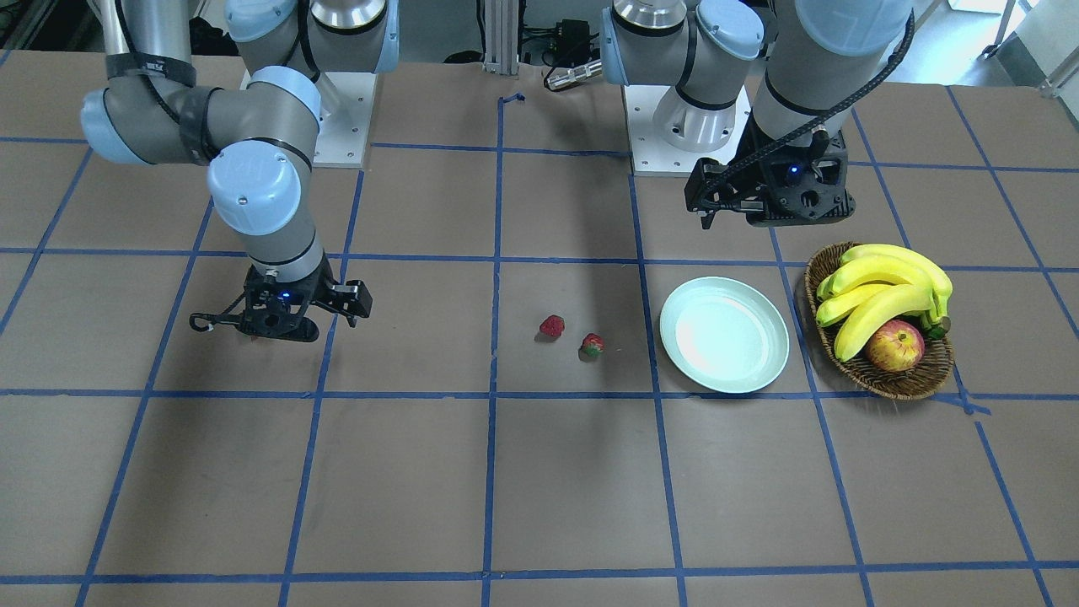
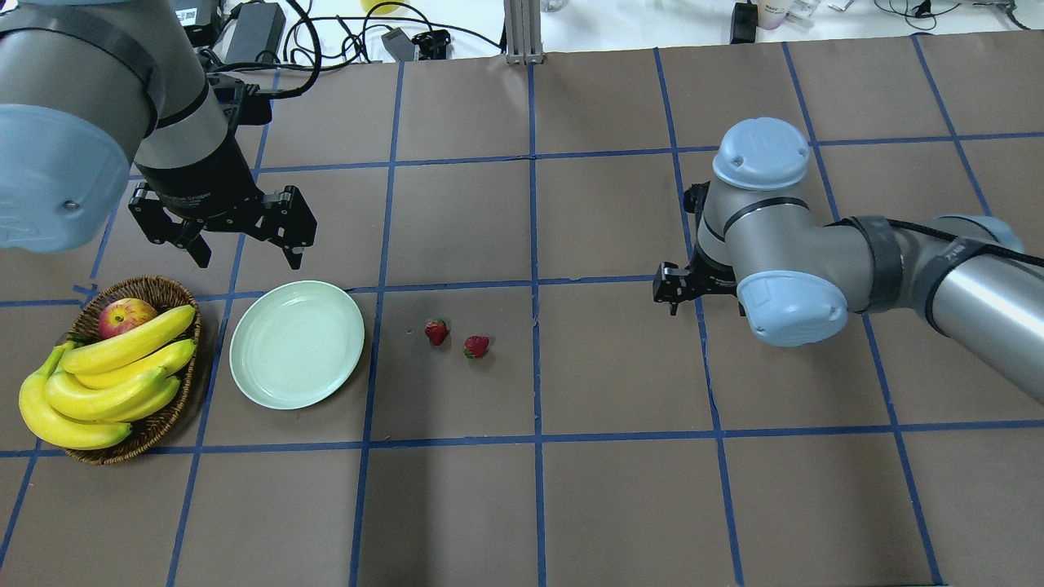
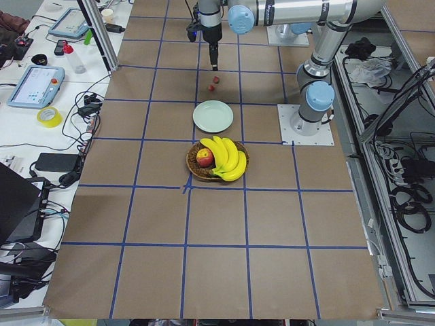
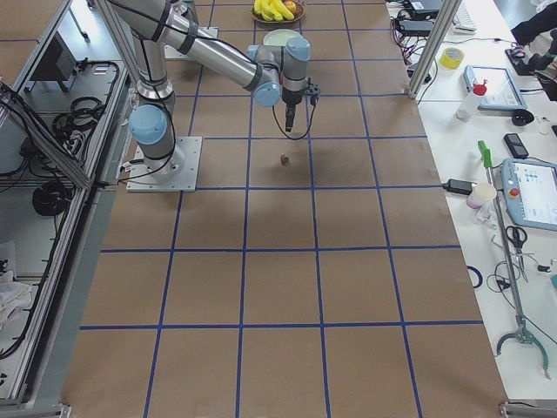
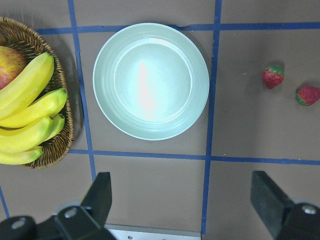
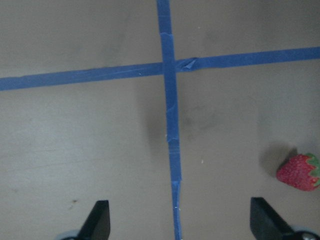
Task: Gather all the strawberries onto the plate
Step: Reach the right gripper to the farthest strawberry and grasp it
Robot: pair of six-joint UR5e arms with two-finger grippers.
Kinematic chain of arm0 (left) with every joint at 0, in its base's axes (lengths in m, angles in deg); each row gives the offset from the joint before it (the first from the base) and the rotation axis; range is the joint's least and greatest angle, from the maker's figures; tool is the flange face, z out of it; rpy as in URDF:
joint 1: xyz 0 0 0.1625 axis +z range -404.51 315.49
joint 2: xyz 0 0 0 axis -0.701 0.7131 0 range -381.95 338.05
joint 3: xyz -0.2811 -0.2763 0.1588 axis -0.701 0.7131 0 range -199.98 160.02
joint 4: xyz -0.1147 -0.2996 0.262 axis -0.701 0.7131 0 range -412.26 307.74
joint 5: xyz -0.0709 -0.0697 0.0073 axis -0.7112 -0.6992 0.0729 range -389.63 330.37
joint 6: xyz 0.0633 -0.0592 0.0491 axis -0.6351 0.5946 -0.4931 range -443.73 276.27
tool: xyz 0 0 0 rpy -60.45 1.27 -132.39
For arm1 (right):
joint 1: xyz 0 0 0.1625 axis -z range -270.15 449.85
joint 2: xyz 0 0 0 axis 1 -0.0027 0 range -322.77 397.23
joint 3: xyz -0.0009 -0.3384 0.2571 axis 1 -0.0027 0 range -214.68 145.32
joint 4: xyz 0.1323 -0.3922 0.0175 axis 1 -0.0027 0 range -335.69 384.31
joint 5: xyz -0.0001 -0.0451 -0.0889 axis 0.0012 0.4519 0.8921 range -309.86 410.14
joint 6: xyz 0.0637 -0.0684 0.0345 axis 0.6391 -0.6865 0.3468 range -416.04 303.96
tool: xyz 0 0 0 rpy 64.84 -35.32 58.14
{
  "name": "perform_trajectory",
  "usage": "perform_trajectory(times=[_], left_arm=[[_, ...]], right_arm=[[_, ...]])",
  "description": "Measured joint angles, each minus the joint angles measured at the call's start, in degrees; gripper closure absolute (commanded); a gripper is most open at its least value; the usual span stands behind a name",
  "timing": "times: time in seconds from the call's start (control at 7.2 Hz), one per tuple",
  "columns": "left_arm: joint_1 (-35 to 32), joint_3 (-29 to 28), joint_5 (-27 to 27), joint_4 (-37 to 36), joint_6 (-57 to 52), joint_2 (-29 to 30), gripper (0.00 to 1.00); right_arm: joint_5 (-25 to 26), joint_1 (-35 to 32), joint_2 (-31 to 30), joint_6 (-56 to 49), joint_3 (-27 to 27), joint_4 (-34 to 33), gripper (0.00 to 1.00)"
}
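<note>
Red, tiny, green-capped strawberries

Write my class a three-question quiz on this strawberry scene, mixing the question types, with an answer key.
1. True or false: the plate already holds a strawberry.
2. How many strawberries show in the overhead view?
3. What shares the basket with the bananas? A apple; B orange; C strawberry.
Key: 1 false, it is empty; 2 two; 3 A.
</note>
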Motion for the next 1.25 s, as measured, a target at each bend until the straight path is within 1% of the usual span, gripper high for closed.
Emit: perform_trajectory(times=[0.14, 0.42, 0.56, 0.69, 0.83, 0.97, 1.11, 1.25], left_arm=[[-0.02, 0.00, 0.15, 0.00, 0.00, 0.01, 0.00], [-0.07, 0.00, 0.23, 0.03, 0.00, 0.01, 0.00], [-0.11, 0.00, 0.22, 0.03, 0.00, 0.01, 0.00], [-0.14, 0.00, 0.21, 0.00, 0.00, 0.01, 0.00], [-0.16, 0.00, 0.20, -0.01, 0.00, 0.01, 0.00], [-0.17, -0.01, 0.25, -0.02, 0.00, 0.01, 0.00], [-0.18, -0.02, 0.40, -0.06, 0.00, 0.01, 0.00], [-0.17, -0.02, 0.61, -0.11, 0.00, 0.01, 0.00]], right_arm=[[0.01, 2.87, -0.34, -3.78, 1.98, -1.11, 0.00], [-0.59, 8.80, -0.45, -10.29, 6.27, -6.68, 0.00], [-0.91, 11.29, -0.39, -12.16, 7.38, -8.77, 0.10], [-1.07, 12.90, -0.24, -13.11, 7.84, -9.70, 0.14], [-1.56, 13.66, 0.04, -13.50, 7.98, -10.18, 0.14], [-2.42, 13.98, 0.47, -13.64, 7.99, -10.45, 0.16], [-2.93, 14.08, 0.93, -13.69, 7.98, -10.60, 0.39], [-3.11, 14.11, 1.19, -13.73, 8.00, -10.61, 0.67]])
